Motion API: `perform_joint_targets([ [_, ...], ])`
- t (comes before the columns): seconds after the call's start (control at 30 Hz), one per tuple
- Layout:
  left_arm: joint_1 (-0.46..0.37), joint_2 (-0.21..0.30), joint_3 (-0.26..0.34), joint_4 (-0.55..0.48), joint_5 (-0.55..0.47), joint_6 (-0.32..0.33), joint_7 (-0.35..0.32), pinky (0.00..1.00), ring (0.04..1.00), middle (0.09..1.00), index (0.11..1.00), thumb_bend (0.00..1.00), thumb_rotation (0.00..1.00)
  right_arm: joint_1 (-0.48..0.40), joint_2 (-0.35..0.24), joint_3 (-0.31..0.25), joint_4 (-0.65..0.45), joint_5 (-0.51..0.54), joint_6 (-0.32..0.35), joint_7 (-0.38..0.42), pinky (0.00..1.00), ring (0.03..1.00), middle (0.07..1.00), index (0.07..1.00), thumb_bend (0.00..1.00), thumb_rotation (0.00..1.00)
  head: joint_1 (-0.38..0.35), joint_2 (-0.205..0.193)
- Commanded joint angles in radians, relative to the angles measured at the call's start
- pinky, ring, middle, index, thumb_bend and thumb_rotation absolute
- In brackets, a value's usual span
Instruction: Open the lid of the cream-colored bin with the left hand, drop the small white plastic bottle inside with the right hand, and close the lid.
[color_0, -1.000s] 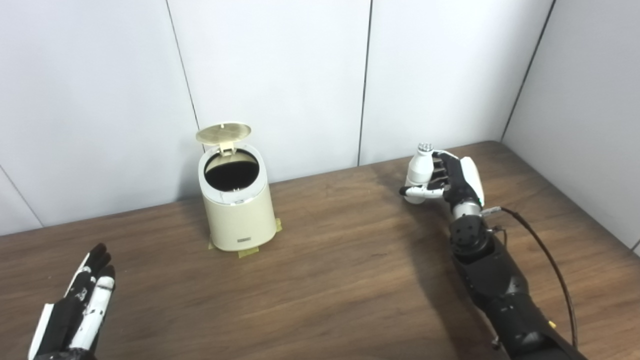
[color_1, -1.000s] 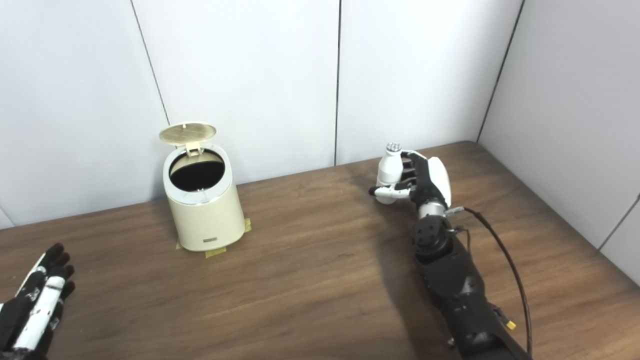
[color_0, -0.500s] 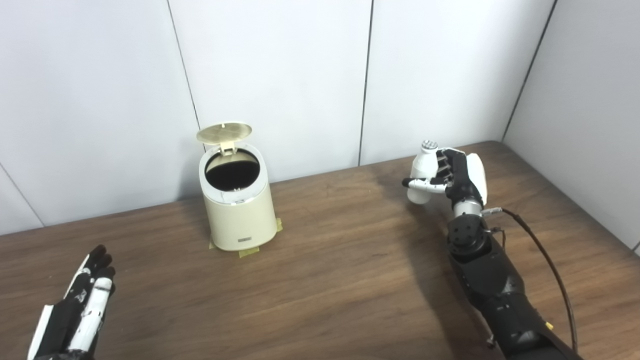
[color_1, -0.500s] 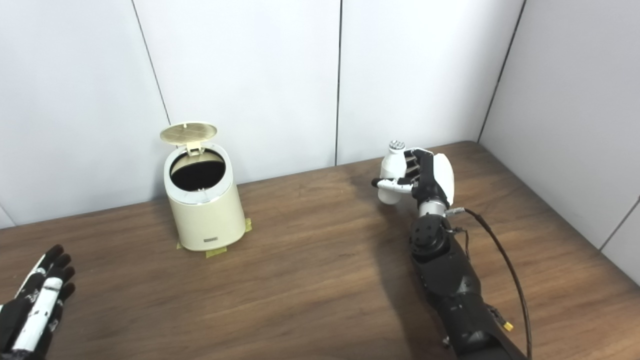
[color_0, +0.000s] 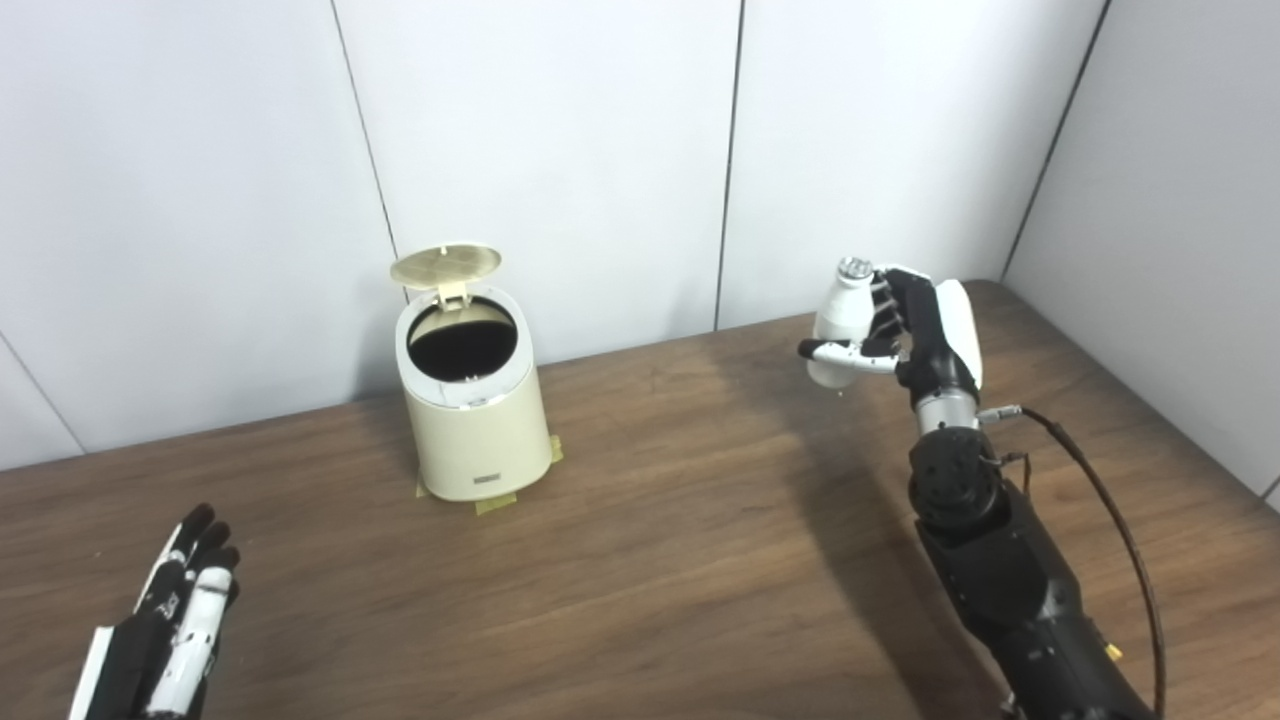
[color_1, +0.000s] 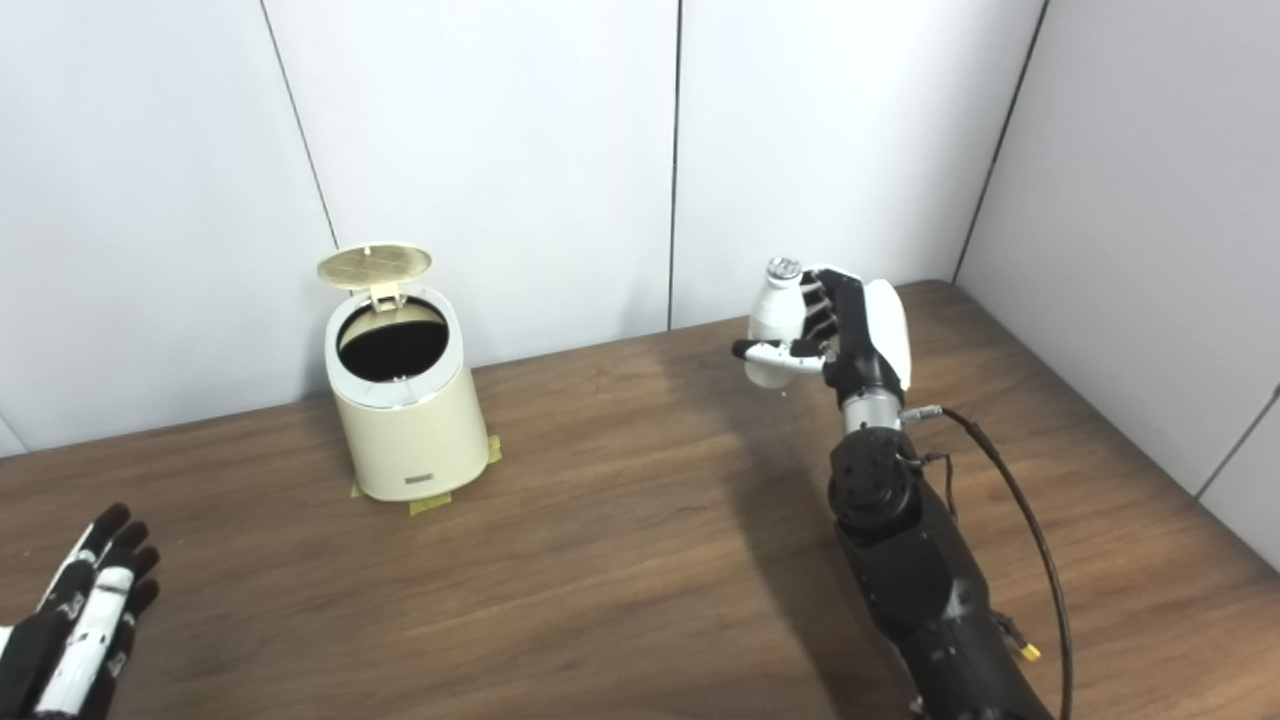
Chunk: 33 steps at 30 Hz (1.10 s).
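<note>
While the right hand (color_0: 915, 335) wraps its fingers around the body of the small white bottle (color_0: 838, 320), upright and clear of the worktop (color_0: 680, 540) near its far right corner, the left hand (color_0: 165, 635) lies open and empty at the near left. The bottle looks light, stiff and smooth, so a mid-body hold suits. The bin (color_0: 470, 400) stands toward the far edge, lid (color_0: 446, 263) raised.

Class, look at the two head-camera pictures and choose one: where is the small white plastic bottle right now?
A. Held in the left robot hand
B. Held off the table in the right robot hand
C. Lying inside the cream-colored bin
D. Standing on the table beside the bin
B: the right robot hand is closed around the small white plastic bottle, off the table, well to the right of the open cream-colored bin.
</note>
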Motion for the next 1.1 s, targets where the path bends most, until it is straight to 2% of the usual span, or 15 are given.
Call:
perform_joint_targets([
  [0.0, -0.011, -0.009, 0.003, -0.020, 0.005, -0.023, 0.002, 0.98, 0.966, 0.970, 0.988, 0.31, 0.62, -0.023, -0.014, 0.000, -0.101, -0.016, -0.022, 0.017, 0.30, 0.355, 0.473, 0.557, 0.51, 0.00, 0.026, 0.002],
  [0.13, 0.008, -0.037, 0.001, -0.005, 0.009, -0.048, 0.003, 0.99, 0.966, 0.976, 0.984, 0.37, 0.61, -0.010, 0.013, 0.009, -0.209, -0.028, -0.004, 0.046, 0.31, 0.357, 0.482, 0.550, 0.51, 0.00, 0.076, 0.002],
  [0.17, 0.014, -0.046, 0.000, 0.001, 0.012, -0.055, 0.004, 0.99, 0.968, 0.979, 0.981, 0.37, 0.61, -0.008, 0.011, 0.017, -0.226, -0.042, -0.013, 0.053, 0.32, 0.358, 0.479, 0.550, 0.51, 0.00, 0.118, 0.002],
  [0.2, 0.020, -0.054, 0.000, 0.008, 0.015, -0.062, 0.005, 1.00, 0.967, 0.977, 0.974, 0.39, 0.61, -0.006, 0.011, 0.024, -0.245, -0.048, -0.019, 0.064, 0.39, 0.393, 0.469, 0.539, 0.51, 0.00, 0.133, 0.002],
  [0.27, 0.030, -0.067, -0.001, 0.022, 0.019, -0.079, 0.004, 1.00, 0.962, 0.970, 0.961, 0.41, 0.60, -0.005, 0.022, 0.031, -0.288, -0.047, -0.017, 0.086, 0.44, 0.425, 0.464, 0.519, 0.52, 0.00, 0.177, 0.001],
  [0.3, 0.034, -0.073, -0.004, 0.031, 0.027, -0.086, 0.005, 0.99, 0.960, 0.969, 0.958, 0.42, 0.60, -0.006, 0.030, 0.035, -0.313, -0.055, -0.003, 0.096, 0.38, 0.407, 0.469, 0.522, 0.52, 0.00, 0.205, 0.000],
  [0.33, 0.038, -0.077, -0.006, 0.041, 0.035, -0.095, 0.005, 0.98, 0.954, 0.963, 0.951, 0.44, 0.59, -0.009, 0.045, 0.040, -0.344, -0.057, 0.020, 0.109, 0.39, 0.418, 0.464, 0.512, 0.52, 0.00, 0.212, -0.001],
  [0.37, 0.042, -0.083, -0.012, 0.052, 0.050, -0.106, 0.010, 0.96, 0.943, 0.954, 0.942, 0.45, 0.59, -0.011, 0.060, 0.044, -0.374, -0.055, 0.046, 0.126, 0.33, 0.391, 0.470, 0.522, 0.52, 0.00, 0.254, -0.005],
  [0.43, 0.046, -0.091, -0.022, 0.067, 0.073, -0.122, 0.015, 0.93, 0.925, 0.940, 0.927, 0.46, 0.60, -0.015, 0.078, 0.051, -0.415, -0.051, 0.084, 0.153, 0.30, 0.368, 0.478, 0.541, 0.51, 0.00, 0.268, -0.008],
  [0.53, 0.050, -0.108, -0.034, 0.082, 0.098, -0.134, 0.030, 0.89, 0.903, 0.922, 0.917, 0.52, 0.62, -0.035, 0.105, 0.095, -0.448, -0.079, 0.073, 0.183, 0.30, 0.366, 0.483, 0.548, 0.51, 0.00, 0.300, -0.014],
  [0.73, 0.055, -0.119, -0.047, 0.094, 0.123, -0.157, 0.034, 0.88, 0.904, 0.918, 0.918, 0.54, 0.66, -0.056, 0.190, 0.139, -0.434, -0.054, 0.050, 0.210, 0.29, 0.356, 0.472, 0.555, 0.51, 0.00, 0.338, -0.026],
  [0.9, 0.055, -0.129, -0.050, 0.105, 0.128, -0.166, 0.034, 0.89, 0.916, 0.928, 0.919, 0.52, 0.67, -0.084, 0.236, 0.168, -0.369, -0.067, -0.001, 0.199, 0.30, 0.363, 0.470, 0.554, 0.51, 0.00, 0.357, -0.037],
  [1.07, 0.057, -0.137, -0.052, 0.106, 0.136, -0.167, 0.040, 0.89, 0.912, 0.919, 0.912, 0.52, 0.66, -0.146, 0.282, 0.168, -0.261, -0.068, -0.059, 0.158, 0.29, 0.359, 0.464, 0.552, 0.51, 0.00, 0.366, -0.044],
])
